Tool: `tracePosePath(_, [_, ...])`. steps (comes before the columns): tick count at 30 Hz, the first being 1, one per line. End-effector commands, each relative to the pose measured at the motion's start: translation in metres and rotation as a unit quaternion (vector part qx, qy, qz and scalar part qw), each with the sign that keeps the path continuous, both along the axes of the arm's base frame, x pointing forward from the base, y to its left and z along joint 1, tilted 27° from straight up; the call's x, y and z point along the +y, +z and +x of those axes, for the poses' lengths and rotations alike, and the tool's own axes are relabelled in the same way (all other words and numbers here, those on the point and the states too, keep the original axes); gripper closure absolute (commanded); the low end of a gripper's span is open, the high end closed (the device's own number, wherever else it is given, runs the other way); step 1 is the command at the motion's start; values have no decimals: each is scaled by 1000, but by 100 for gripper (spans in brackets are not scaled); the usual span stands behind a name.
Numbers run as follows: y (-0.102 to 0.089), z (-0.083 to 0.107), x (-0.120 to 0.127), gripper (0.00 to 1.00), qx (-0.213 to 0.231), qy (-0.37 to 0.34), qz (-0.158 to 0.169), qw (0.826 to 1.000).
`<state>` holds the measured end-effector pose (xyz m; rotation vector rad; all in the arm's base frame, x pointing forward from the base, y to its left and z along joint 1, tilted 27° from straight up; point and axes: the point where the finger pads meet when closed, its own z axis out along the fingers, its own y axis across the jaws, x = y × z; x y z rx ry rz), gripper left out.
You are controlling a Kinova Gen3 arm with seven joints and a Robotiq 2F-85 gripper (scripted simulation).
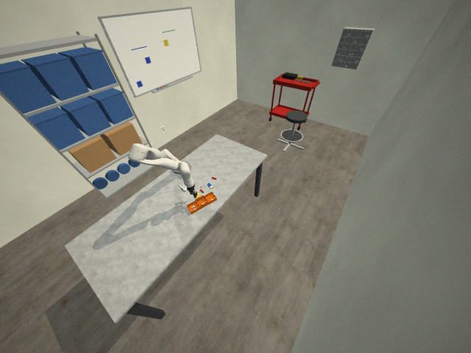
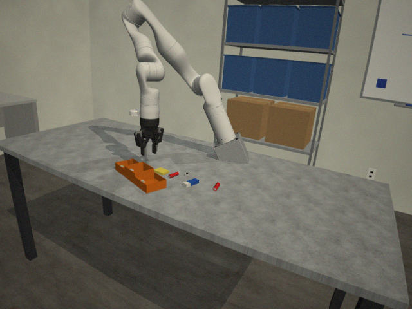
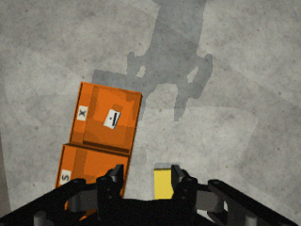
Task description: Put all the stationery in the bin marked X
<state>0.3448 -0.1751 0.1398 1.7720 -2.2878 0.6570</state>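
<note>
One white seven-joint arm (image 2: 172,49) on a grey wedge base (image 2: 240,153), mounted on a grey marbled table top (image 2: 266,212). Its black two-finger gripper (image 2: 148,151) hangs above the table just behind the far end of the bins, fingers partly apart and empty.

Three orange open bins joined in a row (image 2: 141,175), standing on the table. The wrist view shows the end bin marked X (image 3: 107,117) holding one small white tag with a dark mark (image 3: 112,118); the next bin, marked S (image 3: 85,169), is partly hidden by the gripper.

One flat yellow pad (image 2: 161,170) lies just beside the bins. Two small red cylinders (image 2: 173,174) (image 2: 216,186), one tiny white-and-black piece (image 2: 187,173) and one blue-and-white block eraser (image 2: 190,182) lie on the table, all outside the bins.
</note>
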Motion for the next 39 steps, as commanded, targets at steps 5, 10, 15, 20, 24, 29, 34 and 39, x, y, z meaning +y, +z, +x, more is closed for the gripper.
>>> tracePosePath(5, [-21,-15,42,45,9,20,1,1000])
tracePosePath(10, [-25,-17,50,45,9,20,1,1000])
tracePosePath(15, [-24,-16,49,45,9,20,1,1000])
tracePosePath(20, [-24,-16,48,45,9,20,1,1000])
tracePosePath(24, [-23,-16,46,45,9,20,1,1000])
tracePosePath(29, [-22,-16,45,45,9,20,1,1000])
tracePosePath(34, [-22,-16,44,45,9,20,1,1000])
tracePosePath(39, [-22,-16,44,45,9,20,1,1000])
